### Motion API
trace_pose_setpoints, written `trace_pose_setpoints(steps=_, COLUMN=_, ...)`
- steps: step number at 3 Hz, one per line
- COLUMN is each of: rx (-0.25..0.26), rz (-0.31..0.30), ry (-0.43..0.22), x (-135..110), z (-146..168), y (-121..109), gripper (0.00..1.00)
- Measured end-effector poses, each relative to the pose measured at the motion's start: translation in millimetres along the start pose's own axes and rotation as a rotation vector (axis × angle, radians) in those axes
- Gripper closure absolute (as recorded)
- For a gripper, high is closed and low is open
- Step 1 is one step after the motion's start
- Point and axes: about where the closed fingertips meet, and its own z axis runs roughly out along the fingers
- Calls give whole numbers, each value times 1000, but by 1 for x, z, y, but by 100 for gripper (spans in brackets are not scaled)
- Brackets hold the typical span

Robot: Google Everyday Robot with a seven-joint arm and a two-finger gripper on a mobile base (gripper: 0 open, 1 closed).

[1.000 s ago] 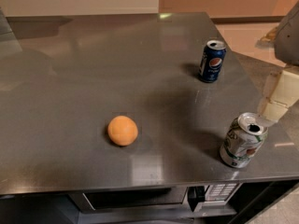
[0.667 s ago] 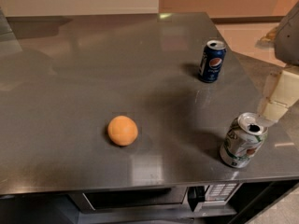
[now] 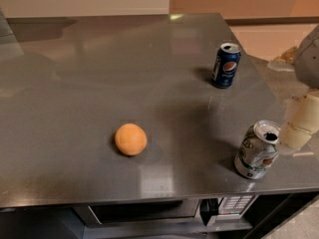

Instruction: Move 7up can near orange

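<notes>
The 7up can point(image 3: 258, 149), dented and silvery-white with green and red markings, stands upright near the front right corner of the grey table point(image 3: 99, 83). The orange point(image 3: 131, 139) lies on the table toward the front, left of the middle and well apart from the can. My gripper point(image 3: 300, 121), cream-coloured, hangs at the right edge of the view, just right of the 7up can and slightly above it, not touching it. Part of the arm point(image 3: 309, 54) shows above it.
A dark blue Pepsi can point(image 3: 226, 65) stands upright at the back right of the table. A microwave point(image 3: 164, 210) sits under the table's front edge. The table's right edge runs close by the 7up can.
</notes>
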Motion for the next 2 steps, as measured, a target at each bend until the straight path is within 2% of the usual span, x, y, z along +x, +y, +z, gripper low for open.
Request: trace_pose_setpoints(steps=2, rx=-85, rz=-38, ry=-57, x=9, z=27, y=32, gripper=0)
